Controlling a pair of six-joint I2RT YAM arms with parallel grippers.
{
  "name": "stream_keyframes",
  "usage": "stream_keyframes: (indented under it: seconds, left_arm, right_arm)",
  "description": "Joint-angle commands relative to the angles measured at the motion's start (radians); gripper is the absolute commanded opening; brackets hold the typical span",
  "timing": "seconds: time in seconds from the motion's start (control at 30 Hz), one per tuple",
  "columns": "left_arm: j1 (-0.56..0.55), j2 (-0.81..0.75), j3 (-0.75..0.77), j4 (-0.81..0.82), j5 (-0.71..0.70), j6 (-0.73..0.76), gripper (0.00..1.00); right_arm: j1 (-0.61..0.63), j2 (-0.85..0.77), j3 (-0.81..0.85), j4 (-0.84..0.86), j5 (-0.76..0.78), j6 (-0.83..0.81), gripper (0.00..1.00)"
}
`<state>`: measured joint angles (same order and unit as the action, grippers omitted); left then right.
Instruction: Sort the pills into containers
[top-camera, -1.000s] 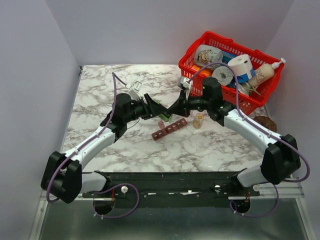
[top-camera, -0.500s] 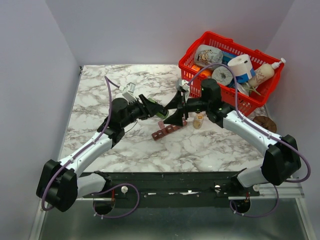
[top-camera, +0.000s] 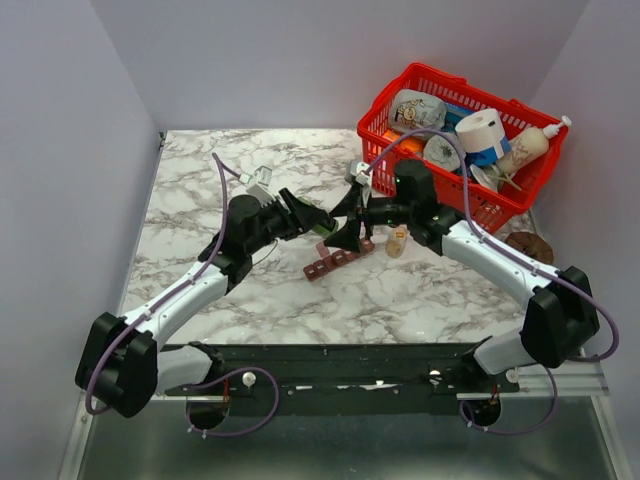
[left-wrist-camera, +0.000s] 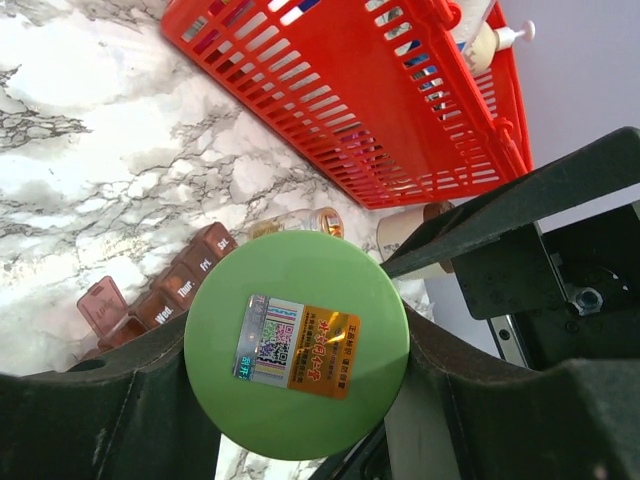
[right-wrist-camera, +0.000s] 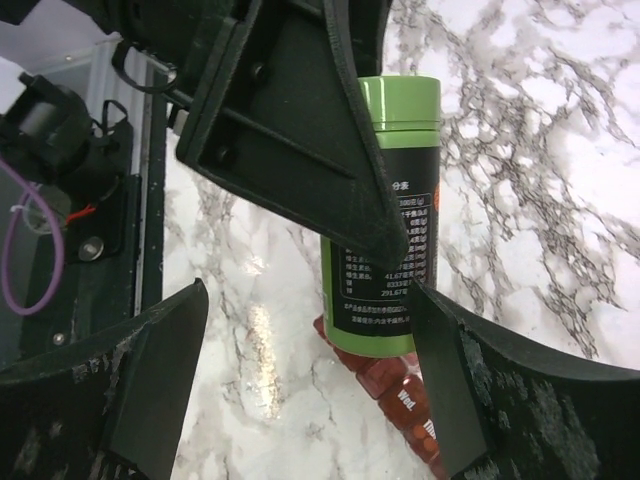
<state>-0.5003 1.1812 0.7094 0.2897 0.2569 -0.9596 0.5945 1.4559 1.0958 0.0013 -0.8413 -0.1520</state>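
Since 0.5 s ago right gripper (top-camera: 347, 225) has edged left, spread wide, just beside green-capped plastic bottle (left-wrist-camera: 297, 345) clamped in left gripper (top-camera: 318, 220). Reddish-brown pill-organiser strip (top-camera: 338, 258) unmoved, frame centre on tabletop (top-camera: 200, 190).

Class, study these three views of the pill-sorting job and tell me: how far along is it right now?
Done: the left gripper holds the green bottle over the table, near the pill organiser. In hand: the right gripper is open, its fingers spread towards the bottle, not gripping. Left: the cap looks still on and no loose pills show, so all the sorting remains.
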Motion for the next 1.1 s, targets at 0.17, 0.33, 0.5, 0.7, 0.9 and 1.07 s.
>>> stream_keyframes:
  seconds: [0.17,0.33,0.5,0.7,0.9,1.07]
  left_arm:
    - [-0.063,-0.014,0.082,0.088,-0.002,-0.067,0.22]
    - [-0.069,-0.009,0.090,0.068,-0.013,-0.067,0.21]
    - [-0.070,-0.005,0.097,0.043,-0.019,-0.061,0.21]
    - [-0.072,0.008,0.111,0.000,-0.024,-0.048,0.22]
    - [-0.075,0.028,0.124,-0.009,-0.008,-0.050,0.24]
    - [-0.075,0.015,0.099,0.057,-0.018,-0.077,0.40]
  right_arm:
    - [0.014,0.047,0.010,-0.037,0.212,-0.035,0.90]
    - [0.016,0.044,0.006,-0.032,0.199,-0.044,0.78]
    - [0.014,0.021,-0.007,-0.011,0.142,-0.038,0.66]
    - [0.014,0.004,-0.010,-0.011,0.143,-0.060,0.73]
    - [0.016,0.008,-0.013,-0.011,0.079,-0.067,0.40]
    - [0.014,0.011,-0.030,0.034,0.005,-0.031,0.19]
